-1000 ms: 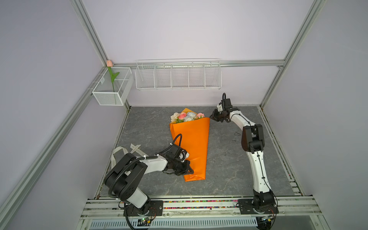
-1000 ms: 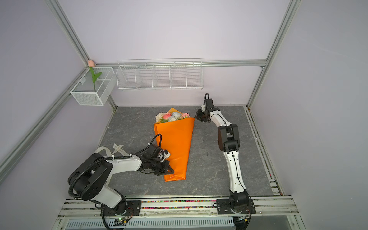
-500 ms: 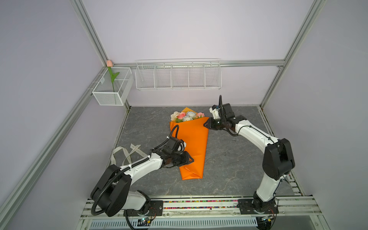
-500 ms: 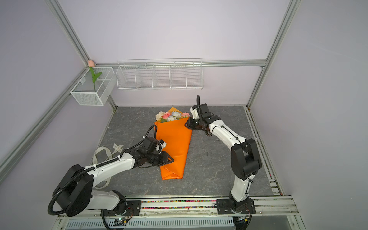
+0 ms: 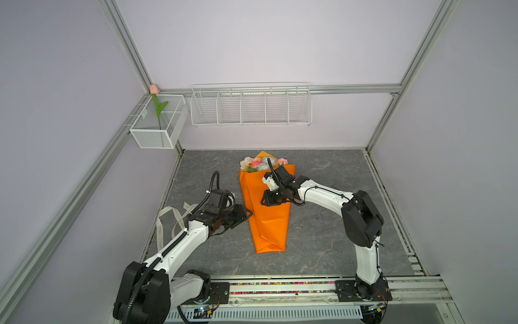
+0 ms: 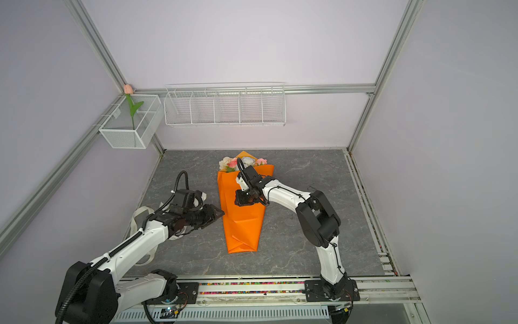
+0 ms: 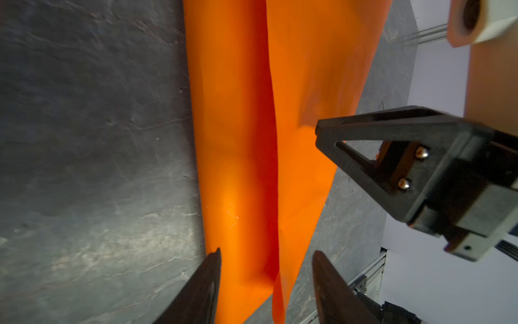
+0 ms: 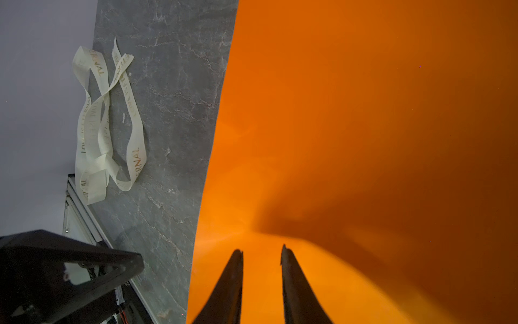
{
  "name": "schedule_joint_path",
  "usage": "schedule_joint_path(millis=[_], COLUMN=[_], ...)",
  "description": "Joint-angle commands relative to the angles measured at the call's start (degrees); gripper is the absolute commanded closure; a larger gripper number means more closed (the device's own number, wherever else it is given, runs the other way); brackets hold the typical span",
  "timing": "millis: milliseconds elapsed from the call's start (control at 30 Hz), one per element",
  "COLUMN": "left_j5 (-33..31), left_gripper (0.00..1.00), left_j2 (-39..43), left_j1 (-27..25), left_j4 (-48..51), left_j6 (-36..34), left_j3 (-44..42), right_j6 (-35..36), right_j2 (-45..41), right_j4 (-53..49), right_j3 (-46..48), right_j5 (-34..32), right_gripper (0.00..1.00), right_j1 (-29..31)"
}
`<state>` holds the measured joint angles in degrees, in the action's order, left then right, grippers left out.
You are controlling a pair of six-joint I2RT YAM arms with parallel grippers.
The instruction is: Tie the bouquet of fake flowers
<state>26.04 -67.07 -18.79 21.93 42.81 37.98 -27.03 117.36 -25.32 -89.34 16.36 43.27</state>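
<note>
Left fingers (image 7: 201,286) just popped open & let go of the orange wrap (image 5: 266,221) on the bouquet (image 5: 262,164). Right fingers (image 8: 229,283), barely apart, now sit over mid-wrap w/ nothing held. Ribbon (image 8: 92,112) is prob next.

At my far left a white mesh basket (image 5: 152,138) hangs from the side wall's frame. A pink tulip (image 5: 158,108) with one green leaf stands upright in it, its bloom up by the corner post (image 5: 123,45). Just right of it, a white wire rack (image 5: 251,123) is mounted on the far wall, with dividers splitting it into five bays. Below lies my grey stone-look table (image 5: 336,174), and a metal rail (image 5: 280,289) runs along its near edge.
</note>
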Motion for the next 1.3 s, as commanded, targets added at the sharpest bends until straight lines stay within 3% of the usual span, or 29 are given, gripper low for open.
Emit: schedule_joint_path(millis=[0, 233, 433, 800, 1267], left_j5=[3.92, 12.83, 9.46, 11.60, 11.51], left_gripper=[0.41, 0.36, 0.32, 0.44, 0.52], left_j2=[-2.28, -17.42, -24.84, -35.22, -49.46], left_j1=[4.49, 6.04, 6.04, 3.86, -4.07], left_j4=[-2.30, -12.01, -11.62, -15.43, -16.62], left_j6=[1.21, 2.15, 0.06, 1.05, 4.91], left_j3=[-1.03, 4.11, 7.70, 12.90, 30.69], right_j6=[-0.91, -1.49, -1.90, -6.10, -6.35], right_j2=[3.22, 9.12, 10.93, 10.60, 8.90], right_j4=[-0.93, -3.34, -2.88, 2.76, 6.94], right_j3=[-3.34, -6.40, -5.42, 1.47, 8.46], right_j5=[0.21, -1.65, -2.56, -3.03, -0.90], right_gripper=[0.72, 0.72, 0.72, 0.73, 0.76], right_j1=[0.90, 2.23, 1.91, -2.06, -10.71])
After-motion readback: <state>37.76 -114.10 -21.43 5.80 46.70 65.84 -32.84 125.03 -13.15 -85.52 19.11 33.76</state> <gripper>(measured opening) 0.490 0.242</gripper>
